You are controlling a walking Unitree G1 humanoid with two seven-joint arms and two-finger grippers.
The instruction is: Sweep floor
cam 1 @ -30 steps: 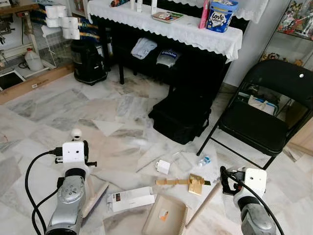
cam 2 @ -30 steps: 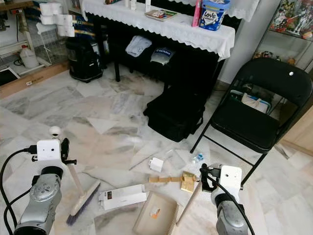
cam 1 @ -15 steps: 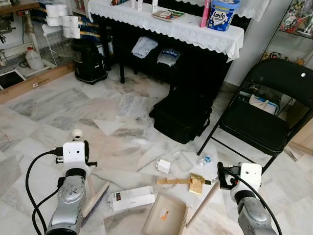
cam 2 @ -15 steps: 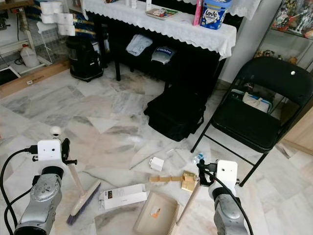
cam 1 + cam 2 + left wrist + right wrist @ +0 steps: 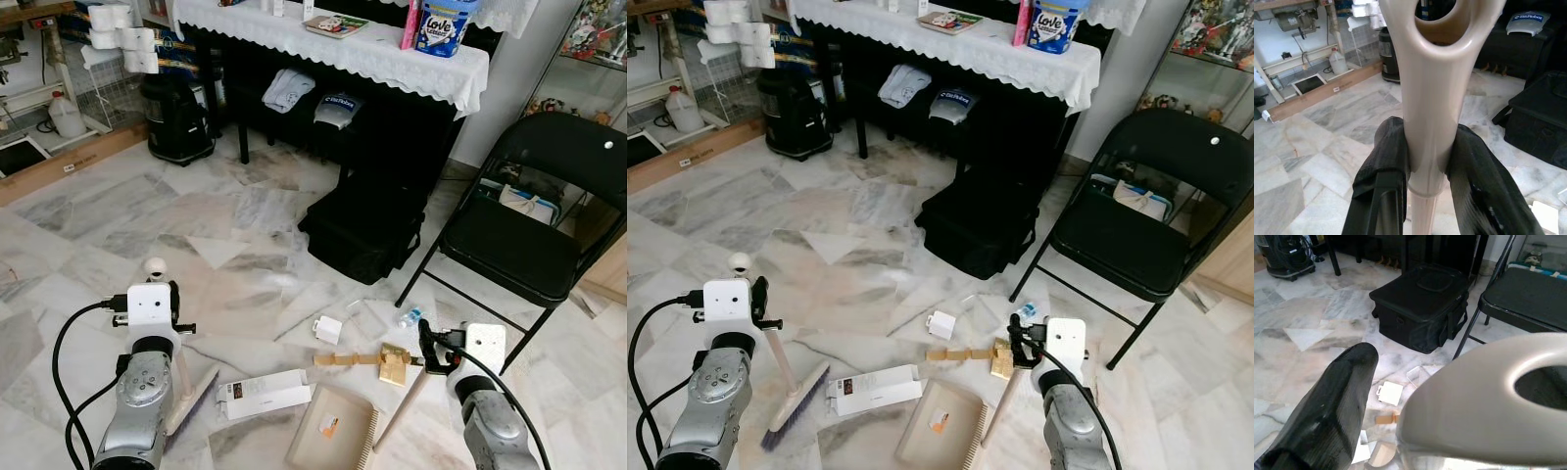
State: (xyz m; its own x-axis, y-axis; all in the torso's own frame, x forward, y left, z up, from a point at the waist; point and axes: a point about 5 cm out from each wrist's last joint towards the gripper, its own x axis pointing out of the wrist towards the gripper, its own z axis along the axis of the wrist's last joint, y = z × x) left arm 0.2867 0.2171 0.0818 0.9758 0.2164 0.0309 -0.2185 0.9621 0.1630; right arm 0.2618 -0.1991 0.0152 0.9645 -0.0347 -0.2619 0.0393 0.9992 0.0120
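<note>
My left gripper is shut on the beige broom handle, holding it near its looped top. The broom's brush head rests on the marble floor by my left arm. My right gripper is shut on the long handle of the beige dustpan, which lies on the floor near me; one black finger shows beside the handle. Litter lies between them: a long white box, a small white box, a cardboard strip with a yellow piece, a small plastic bottle.
A black bag sits on the floor ahead, under a dark table with a white lace cloth. A black folding chair stands at the right. A black vacuum cleaner is at the back left. Open marble floor lies to the left.
My right gripper has moved to the left and slightly forward with the top of the dustpan handle. The left arm and the broom have stayed put.
</note>
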